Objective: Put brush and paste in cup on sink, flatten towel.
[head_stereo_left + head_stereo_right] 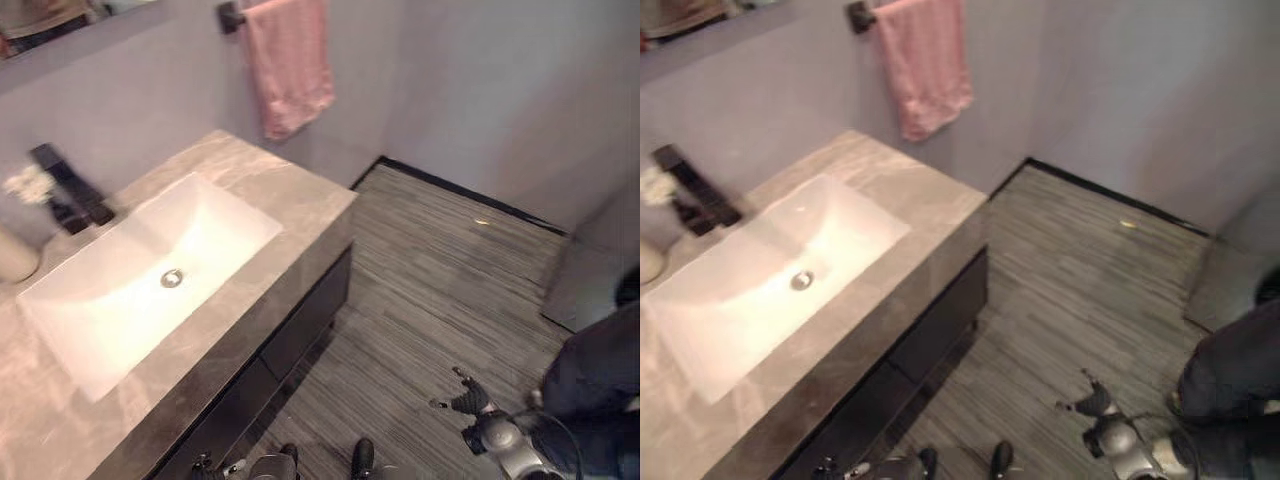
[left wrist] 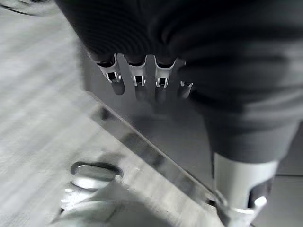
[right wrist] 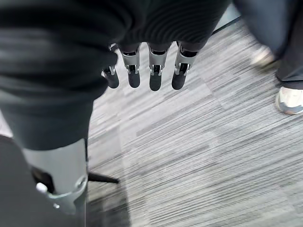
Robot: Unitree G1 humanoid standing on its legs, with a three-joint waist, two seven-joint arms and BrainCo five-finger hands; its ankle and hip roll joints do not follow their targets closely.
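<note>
On wall, above counter: towel, pink, hangs from dark bar, bunched narrow, lower edge uneven.
Towel handling: likely soft, light, limp; I'd take hold at the two lower corners or side edges and spread along the bar, no hard tug.
Sink: white basin in stone counter, dark faucet behind it.
Cup: pale object at counter's far left, maybe the cup; can't tell.
Brush, paste: can't make them out.
Left hand: low by the cabinet front, fingers straight, holds nothing.
Right hand: over floor, fingers straight, holds nothing.
Person: shoes and dark legs nearby.
Progress: nothing started, by my read.
</note>
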